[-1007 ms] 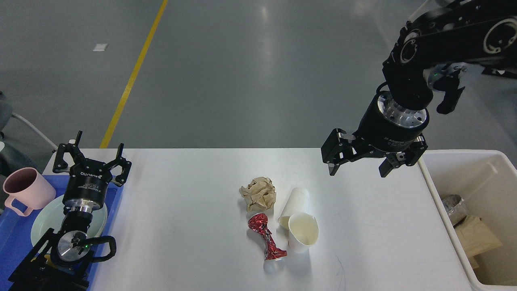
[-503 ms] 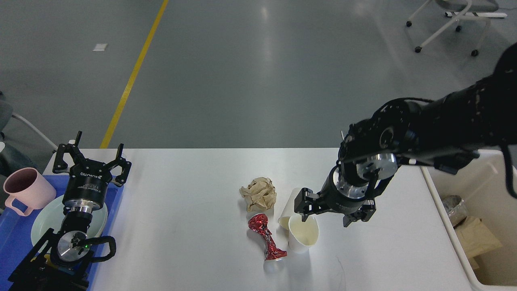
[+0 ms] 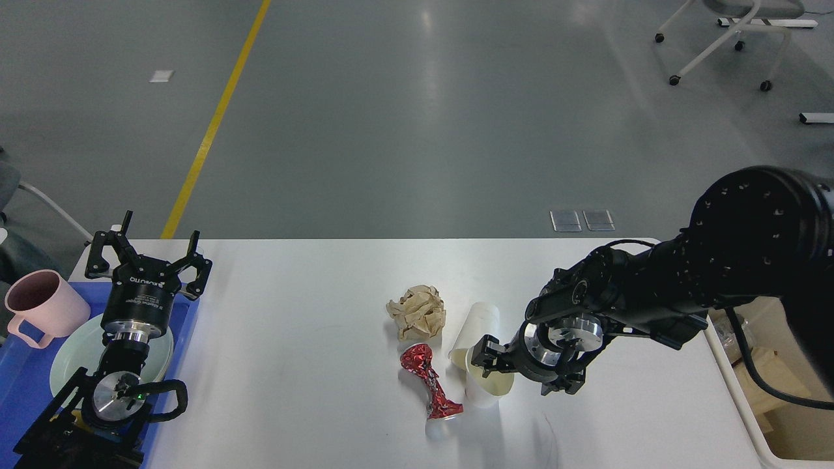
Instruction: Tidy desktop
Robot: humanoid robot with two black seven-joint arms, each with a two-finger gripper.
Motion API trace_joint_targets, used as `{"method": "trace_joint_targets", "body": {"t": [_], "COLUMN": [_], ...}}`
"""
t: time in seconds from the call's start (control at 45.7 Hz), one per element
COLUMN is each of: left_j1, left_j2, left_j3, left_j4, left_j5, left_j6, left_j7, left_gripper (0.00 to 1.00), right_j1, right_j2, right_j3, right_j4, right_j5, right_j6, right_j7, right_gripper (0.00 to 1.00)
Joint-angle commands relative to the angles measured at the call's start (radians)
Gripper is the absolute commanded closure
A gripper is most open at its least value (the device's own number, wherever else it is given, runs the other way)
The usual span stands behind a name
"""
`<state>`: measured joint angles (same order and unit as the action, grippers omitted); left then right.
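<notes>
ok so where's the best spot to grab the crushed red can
Take the crushed red can at its pinched waist, the narrowest part, between the red top and the silver base. It lies flat on the desktop, so come from above with the claw across the waist. A paper cup sits close on its right, where the right claw is; the left side is freer.

On the table (image 3: pixel 313 365), the right gripper (image 3: pixel 521 371) straddles a paper cup's (image 3: pixel 487 385) rim, with a crushed red can (image 3: pixel 430 384) at its nine o'clock.
</notes>
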<state>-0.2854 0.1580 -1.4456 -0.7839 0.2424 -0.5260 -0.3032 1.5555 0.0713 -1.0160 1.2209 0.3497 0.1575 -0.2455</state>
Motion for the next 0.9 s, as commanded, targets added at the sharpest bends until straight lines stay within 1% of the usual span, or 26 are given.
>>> {"method": "trace_joint_targets", "body": {"t": [0.0,0.131,0.175,0.197,0.306,0.438,0.525,0.766,0.875], "left_j1": [0.0,0.0,0.0,0.0,0.0,0.0,0.0,0.0,0.0], "left_j2": [0.0,0.0,0.0,0.0,0.0,0.0,0.0,0.0,0.0], "left_j3": [0.001,0.001,0.001,0.001,0.001,0.001,0.001,0.001,0.001], "left_j4": [0.0,0.0,0.0,0.0,0.0,0.0,0.0,0.0,0.0], "left_j5": [0.0,0.0,0.0,0.0,0.0,0.0,0.0,0.0,0.0], "left_j6": [0.0,0.0,0.0,0.0,0.001,0.0,0.0,0.0,0.0], "left_j7": [-0.001,-0.001,-0.001,-0.001,-0.001,-0.001,-0.001,0.001,0.001], "left_gripper": [0.03,0.03,0.03,0.04,0.03,0.04,0.03,0.03,0.04], "right_j1": [-0.014,-0.014,-0.014,-0.014,-0.015,-0.014,-0.014,-0.008,0.015], "right_j2": [0.002,0.008,0.01,0.011,0.011,0.011,0.011,0.004,-0.004], "right_j3": [-0.001,-0.003,-0.001,-0.001,-0.001,-0.001,-0.003,-0.003,-0.003], "right_j4": [-0.009,-0.007,-0.006,-0.006,-0.004,-0.004,-0.001,0.009,0.034], "right_j5": [0.096,0.126,0.126,0.127,0.132,0.184,0.186,0.19,0.19], "right_j6": [-0.003,-0.001,-0.003,-0.003,-0.004,-0.078,-0.085,-0.075,-0.003], "right_j7": [0.0,0.002,0.002,0.002,0.005,0.005,0.003,0.002,0.002], "right_gripper": [0.41,0.87,0.98,1.0,1.0,1.0,1.0,1.0,1.0]}}
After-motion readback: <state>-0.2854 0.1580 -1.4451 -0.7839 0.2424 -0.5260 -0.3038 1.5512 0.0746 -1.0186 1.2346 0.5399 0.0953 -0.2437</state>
